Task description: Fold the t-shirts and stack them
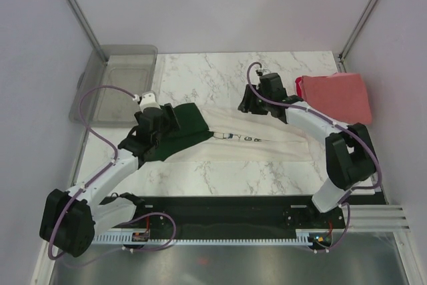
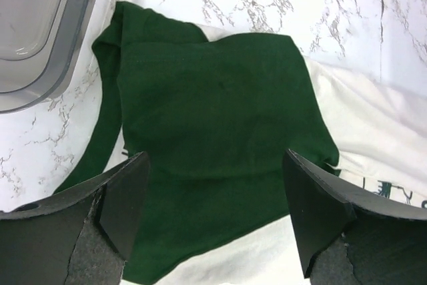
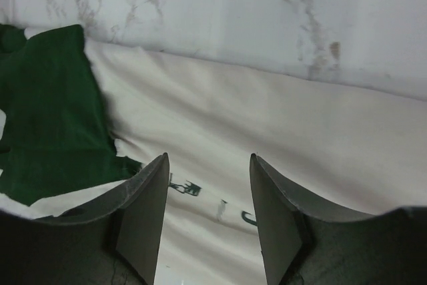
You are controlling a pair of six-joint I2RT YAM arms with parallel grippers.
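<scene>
The cream-white t-shirt (image 1: pixel 267 143) lies folded lengthwise across the middle of the table, black lettering along its fold. Its dark green sleeve (image 1: pixel 190 121) is folded over at the left end. My left gripper (image 1: pixel 162 118) is open and empty just above that sleeve (image 2: pixel 213 138). My right gripper (image 1: pixel 255 103) is open and empty over the shirt's far edge, with cream cloth (image 3: pixel 280 131) and print between its fingers. The coral-red t-shirt (image 1: pixel 337 95) lies folded flat at the back right.
A clear grey plastic bin (image 1: pixel 117 91) stands at the back left, close to the left gripper; it also shows in the left wrist view (image 2: pixel 40 31). Bare marble (image 1: pixel 200 78) lies behind the shirt and in front of it. Grey walls close in the sides.
</scene>
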